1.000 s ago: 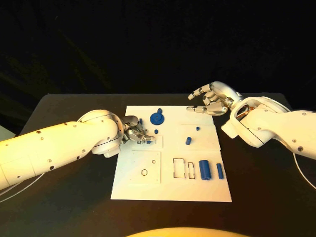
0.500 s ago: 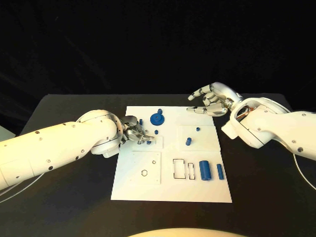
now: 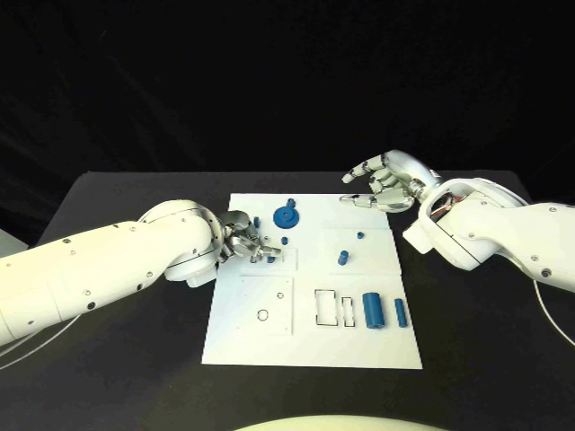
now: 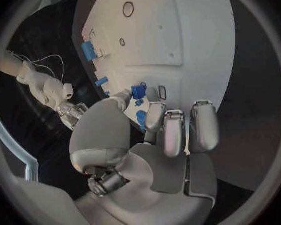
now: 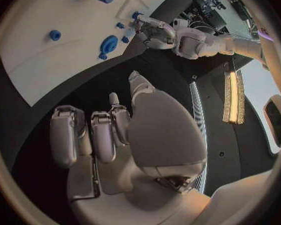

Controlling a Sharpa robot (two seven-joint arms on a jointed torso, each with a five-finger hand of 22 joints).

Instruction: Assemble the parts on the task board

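We read this as a robotics lab bench: a black table (image 3: 132, 359) against dark drapes, a white task board (image 3: 314, 346) with cut-out slots, and loose cables (image 4: 43, 62) beside the white arm.

The task board (image 3: 316, 346) looks like a smooth, matt white plate, with the parts (image 3: 373, 310) on it in smooth blue plastic. The tabletop (image 3: 119, 359) is matt black. Both arms (image 3: 81, 269) wear glossy white plastic shells, and the left hand (image 3: 249, 238) and right hand (image 3: 384, 184) show brushed silver metal with a soft sheen.
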